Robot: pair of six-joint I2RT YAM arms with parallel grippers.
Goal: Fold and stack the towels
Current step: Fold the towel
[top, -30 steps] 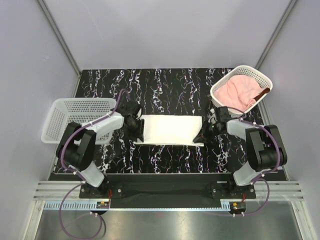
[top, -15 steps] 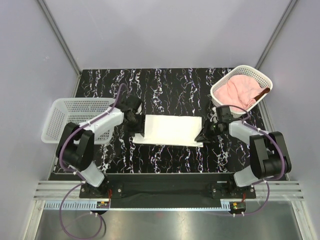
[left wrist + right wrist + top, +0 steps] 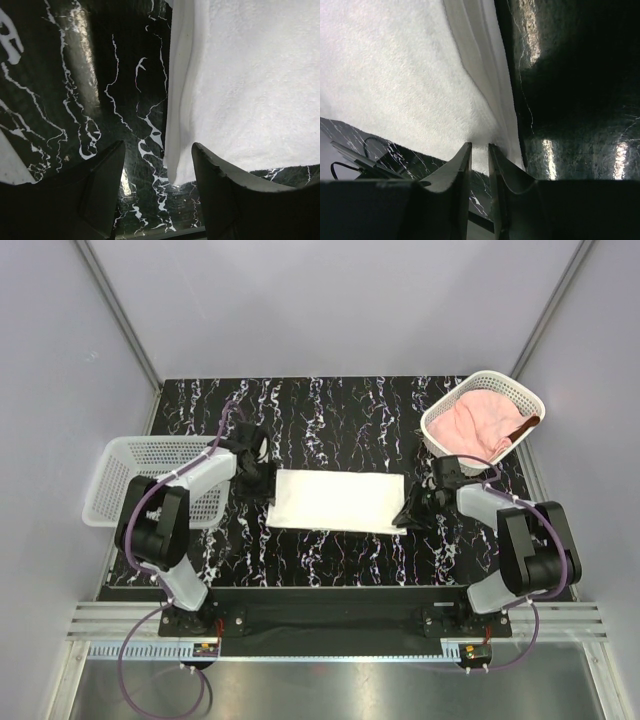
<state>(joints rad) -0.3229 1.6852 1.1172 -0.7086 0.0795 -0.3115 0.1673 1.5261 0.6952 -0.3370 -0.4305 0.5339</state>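
Observation:
A white towel (image 3: 335, 500) lies folded flat in the middle of the black marble table. My left gripper (image 3: 258, 478) is open at the towel's left edge. In the left wrist view its fingers (image 3: 220, 200) stand wide apart (image 3: 157, 190), with the towel's folded corner (image 3: 180, 150) lying between them, not gripped. My right gripper (image 3: 411, 512) is at the towel's near right corner. In the right wrist view it (image 3: 479, 152) is slightly open over the towel's edge (image 3: 485, 135). A pink towel (image 3: 470, 425) fills the basket at the back right.
A white basket (image 3: 487, 377) holding the pink towel stands at the far right. An empty white basket (image 3: 150, 475) stands at the left edge, close behind my left arm. The table's near edge runs just in front of the towel.
My left gripper has opened, let go of the towel's left end and drawn back toward the far left. The towel's left end now lies flat. The right gripper has opened slightly and no longer holds its corner.

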